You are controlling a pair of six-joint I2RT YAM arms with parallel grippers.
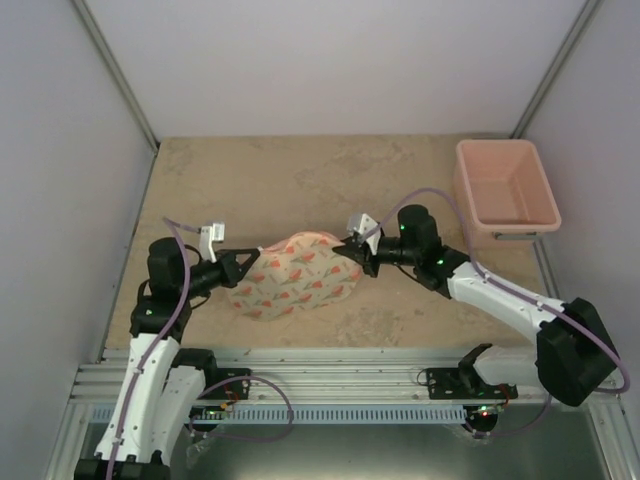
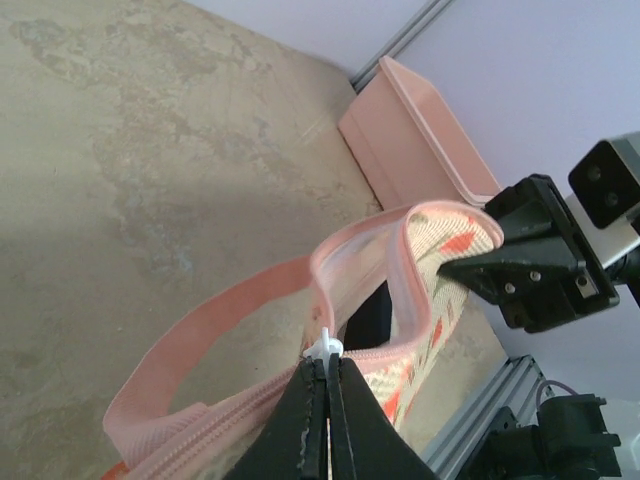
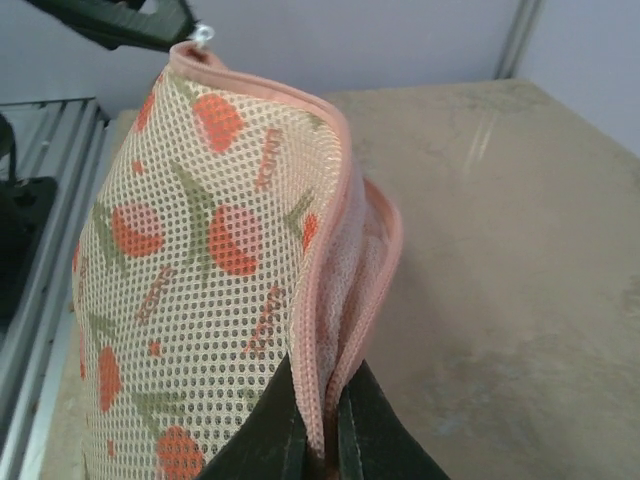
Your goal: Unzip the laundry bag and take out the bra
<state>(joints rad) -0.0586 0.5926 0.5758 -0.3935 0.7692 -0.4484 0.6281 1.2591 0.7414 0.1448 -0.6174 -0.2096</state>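
Note:
The laundry bag (image 1: 296,276), cream mesh with orange-red print and pink zip trim, hangs above mid-table between both arms. My left gripper (image 1: 250,262) is shut on the white zip pull (image 2: 328,347) at the bag's left end. The zip (image 2: 400,300) gapes open past the pull, and a dark interior (image 2: 372,318) shows through it. My right gripper (image 1: 355,252) is shut on the bag's pink edge (image 3: 330,400) at its right end and holds the mesh (image 3: 190,280) up. The bra does not show clearly; only that dark gap hints at it.
A rigid pink plastic tub (image 1: 503,190) stands at the back right, also in the left wrist view (image 2: 410,130). A pink strap loop (image 2: 200,330) sticks out from the bag. Aluminium rails (image 1: 330,372) run along the near edge.

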